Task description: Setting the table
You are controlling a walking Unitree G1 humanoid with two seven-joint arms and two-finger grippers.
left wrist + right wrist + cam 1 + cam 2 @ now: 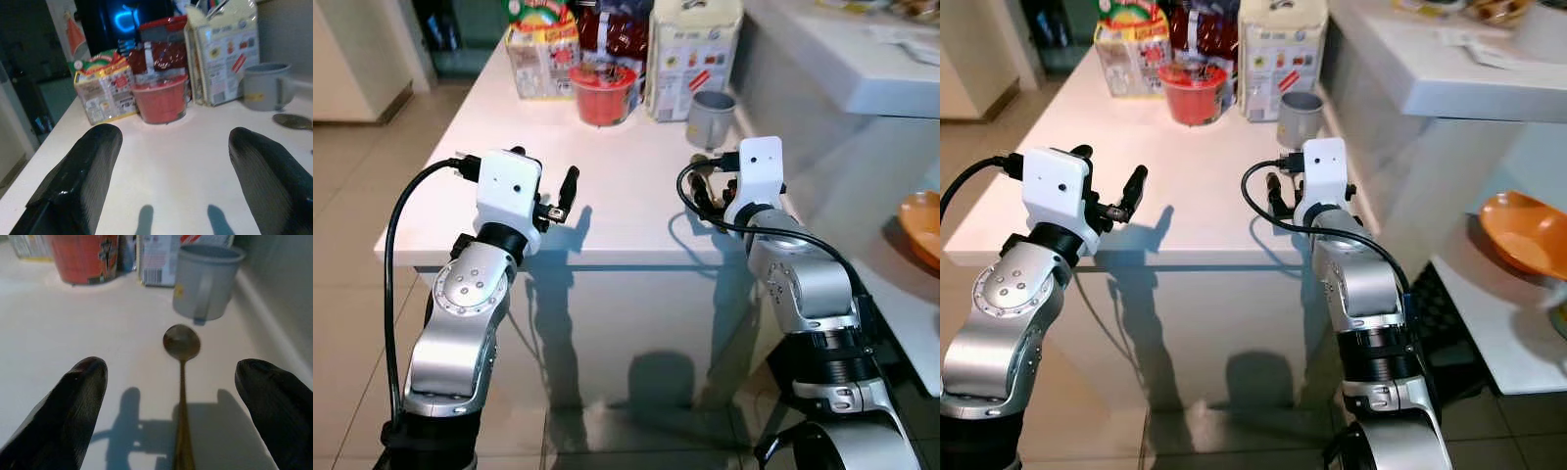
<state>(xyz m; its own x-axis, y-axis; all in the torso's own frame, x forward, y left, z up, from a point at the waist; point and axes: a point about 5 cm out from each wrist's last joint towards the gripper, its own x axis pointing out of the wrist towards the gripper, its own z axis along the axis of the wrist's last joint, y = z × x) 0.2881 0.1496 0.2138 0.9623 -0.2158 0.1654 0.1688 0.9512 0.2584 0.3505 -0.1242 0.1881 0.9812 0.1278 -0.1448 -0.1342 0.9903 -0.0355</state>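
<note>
Table (607,196): white top, smooth, low sheen, takes soft shadows.
Spoon (181,382): metal, dull brownish polish, bowl faintly reflective.
Mug (205,279): grey, matt, smooth wall, looks ceramic or enamel; cannot tell which.
Red cup (160,100): plastic-looking, glossy printed wall, clear film or lid on top.
Carton (227,49): printed paperboard, slight gloss.
Packet (105,88): printed wrapper, shiny, creased.
Left tool (171,186): black fingers, rubbery, finely ribbed, matt with a few highlights.
Right tool (171,416): the same black ribbed finish.
Arms: brushed silver metal shells, white glossy plastic wrist housings, black rubber cables.
Floor (352,196): pale tiles, glossy, reflective.
Orange bowl (1526,233): smooth, glossy.
</note>
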